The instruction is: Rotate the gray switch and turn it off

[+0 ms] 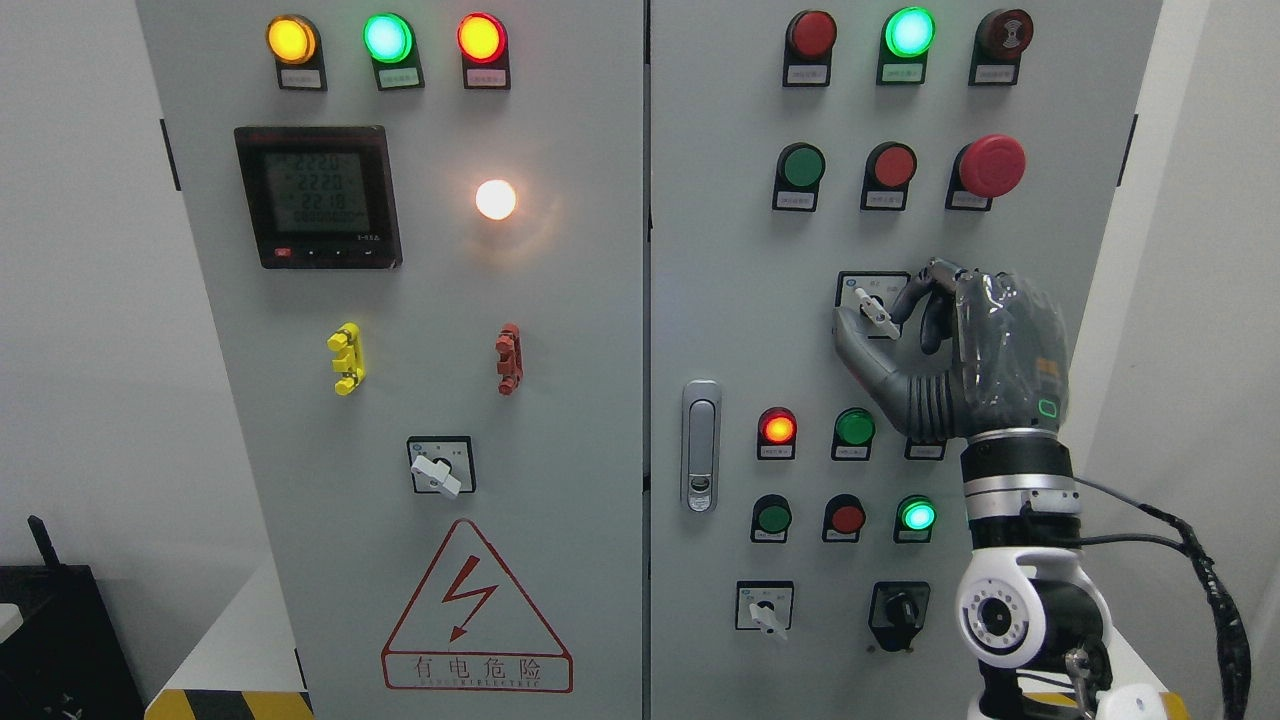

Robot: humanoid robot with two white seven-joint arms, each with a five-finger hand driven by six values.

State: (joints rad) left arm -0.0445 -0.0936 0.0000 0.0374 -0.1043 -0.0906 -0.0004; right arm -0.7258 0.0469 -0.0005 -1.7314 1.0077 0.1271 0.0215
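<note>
Right hand pinching the gray switch on the right-hand cabinet door

The control cabinet [560,330] fills the view with two gray doors; on the right door, the right hand [960,350] rises from the lower right on a white-and-black arm, its thumb under and its curled fingers [915,290] over the gray switch [874,312], gripping its small white lever, which lies tilted toward the lower right. The switch sits in the middle of that door, below a red mushroom button [990,165] and above a lit red lamp [777,428]. On the left door are a digital meter [317,195] and a white selector knob [438,472]
</note>
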